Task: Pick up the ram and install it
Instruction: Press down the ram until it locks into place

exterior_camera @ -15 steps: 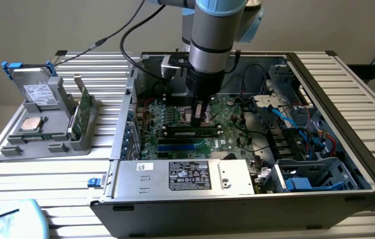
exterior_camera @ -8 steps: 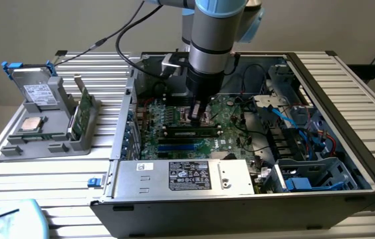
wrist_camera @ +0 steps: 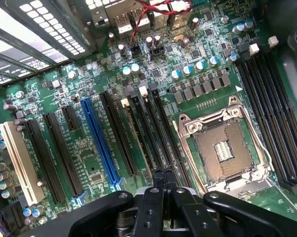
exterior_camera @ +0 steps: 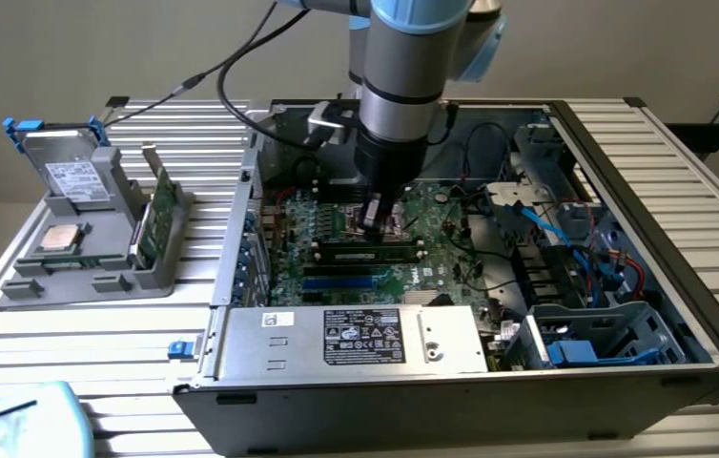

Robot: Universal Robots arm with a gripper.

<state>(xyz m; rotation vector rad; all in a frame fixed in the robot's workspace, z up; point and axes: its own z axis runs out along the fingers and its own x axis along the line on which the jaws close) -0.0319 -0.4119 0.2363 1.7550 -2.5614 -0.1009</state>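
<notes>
The gripper [wrist_camera: 163, 174] had its fingers together, probably for pushing. The ram [exterior_camera: 366, 254] lay in a slot at its six o'clock in the exterior view.

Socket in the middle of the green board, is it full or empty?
Empty: the socket shows bare gold contacts, no chip inside.

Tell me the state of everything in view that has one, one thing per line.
computer case: open, side panel off.
gripper: shut, holding nothing, low inside the case.
ram: lying along a memory slot, not gripped.
processor socket: empty.
green card: upright in the grey holder, outside the case.
</notes>
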